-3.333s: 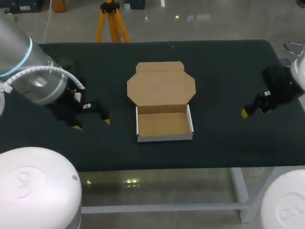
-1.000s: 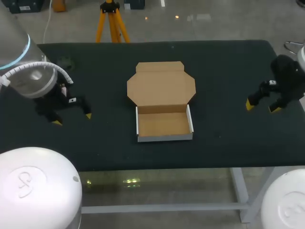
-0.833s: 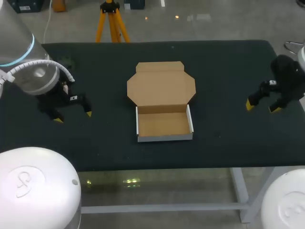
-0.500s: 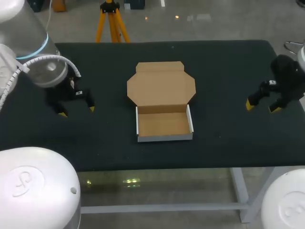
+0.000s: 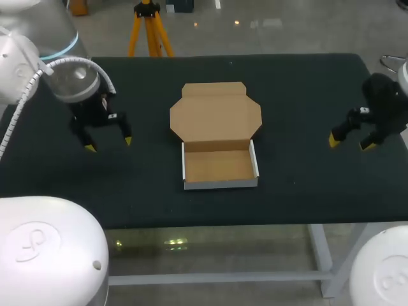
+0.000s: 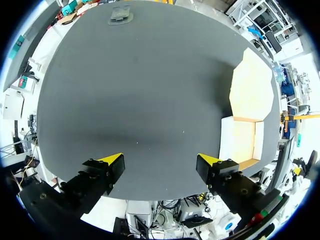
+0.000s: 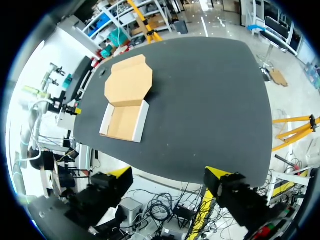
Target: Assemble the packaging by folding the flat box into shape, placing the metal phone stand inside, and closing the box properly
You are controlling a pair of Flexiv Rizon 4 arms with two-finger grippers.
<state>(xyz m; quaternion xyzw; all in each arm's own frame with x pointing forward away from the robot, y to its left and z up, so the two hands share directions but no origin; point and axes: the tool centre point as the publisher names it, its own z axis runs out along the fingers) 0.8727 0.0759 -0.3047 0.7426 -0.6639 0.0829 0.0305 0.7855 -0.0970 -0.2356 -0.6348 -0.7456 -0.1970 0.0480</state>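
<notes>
Nothing legible in any view. There's a small white tag [image 5: 112,116] on the body of the left gripper [image 5: 109,144], too small to read. There's also an embossed mark on the white arm base [image 5: 51,255] at the near left; I can see the outline only, no readable characters.
</notes>
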